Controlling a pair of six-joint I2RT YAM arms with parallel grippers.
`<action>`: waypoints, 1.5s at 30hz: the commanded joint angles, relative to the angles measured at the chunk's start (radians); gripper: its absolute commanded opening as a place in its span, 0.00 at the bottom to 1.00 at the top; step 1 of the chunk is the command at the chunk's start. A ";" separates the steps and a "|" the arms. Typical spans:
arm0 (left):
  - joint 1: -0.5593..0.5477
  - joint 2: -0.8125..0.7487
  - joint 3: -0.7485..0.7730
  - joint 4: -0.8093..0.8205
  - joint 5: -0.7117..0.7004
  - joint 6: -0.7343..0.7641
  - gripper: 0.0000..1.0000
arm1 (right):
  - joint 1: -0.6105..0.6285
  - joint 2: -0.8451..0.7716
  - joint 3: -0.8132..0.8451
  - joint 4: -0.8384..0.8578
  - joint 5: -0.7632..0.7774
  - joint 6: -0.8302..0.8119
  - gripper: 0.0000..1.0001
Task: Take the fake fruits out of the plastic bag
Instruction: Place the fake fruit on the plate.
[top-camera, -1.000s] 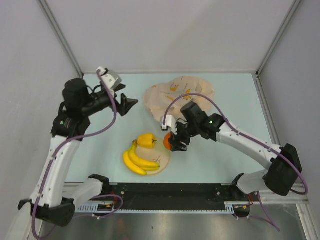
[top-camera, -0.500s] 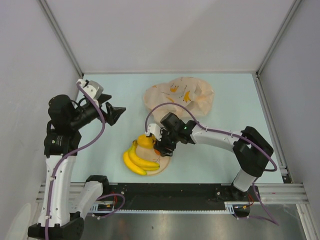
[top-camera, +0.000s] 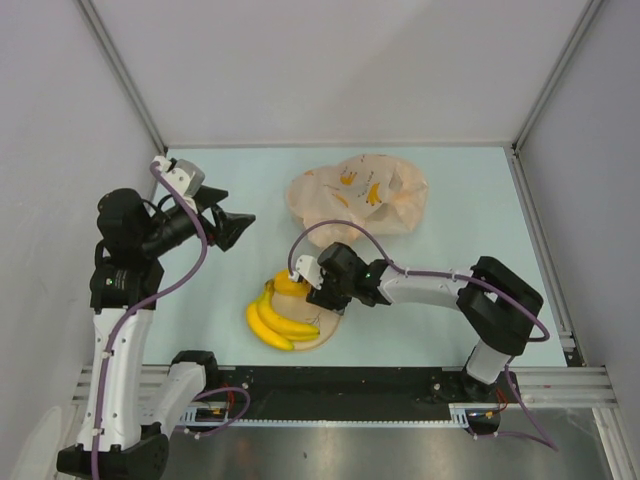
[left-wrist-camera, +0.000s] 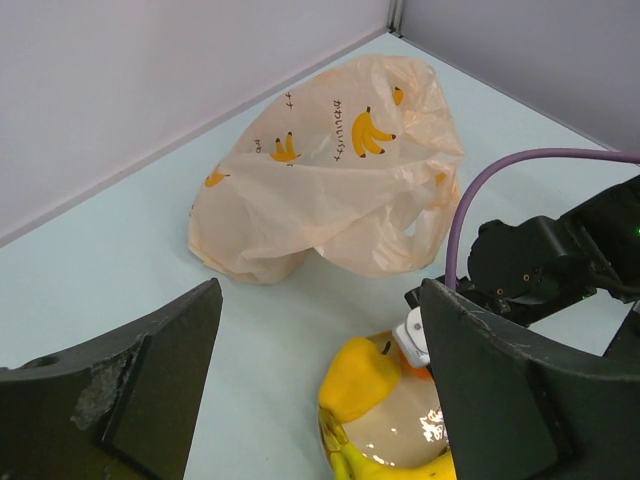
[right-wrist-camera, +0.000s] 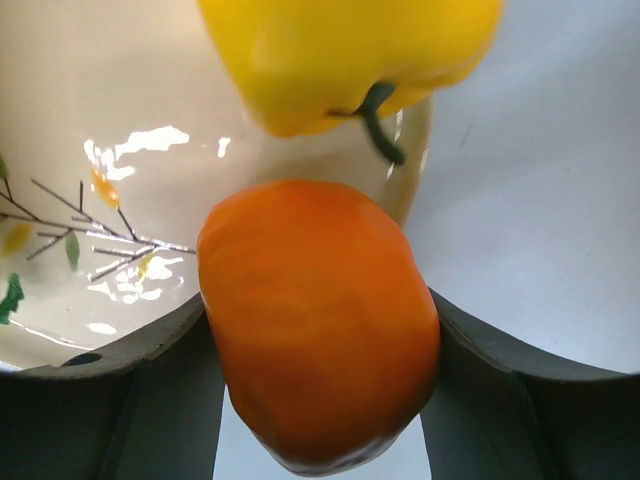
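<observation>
- My right arm reaches low to the left. The right gripper is at the rim of the plate, fingers clamped on the orange ball.
- My left arm is raised; the left gripper is spread wide, holding nothing.
- The plate carries the yellow pepper and banana bunch.
- The plastic bag lies crumpled behind the plate; I can't tell its contents.

Left gripper open in the air, right gripper low and gripping.
My left arm stands tall from its base, elbow high on the left and wrist turned inward. My left gripper hangs in the air with its dark fingers spread wide and nothing between them. My right arm folds low and reaches leftward. My right gripper tips downward, both fingers pressed on a small glossy orange plastic ball.
</observation>
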 joint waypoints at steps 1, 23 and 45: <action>0.009 -0.012 -0.021 0.034 0.031 -0.029 0.85 | 0.034 -0.026 -0.046 0.082 0.045 -0.031 0.64; 0.009 -0.052 -0.090 0.089 0.049 -0.074 0.85 | 0.058 -0.280 -0.049 -0.218 -0.202 -0.017 0.91; 0.012 -0.051 -0.122 0.092 0.052 -0.081 0.85 | -0.014 -0.132 -0.050 -0.132 -0.309 -0.094 0.80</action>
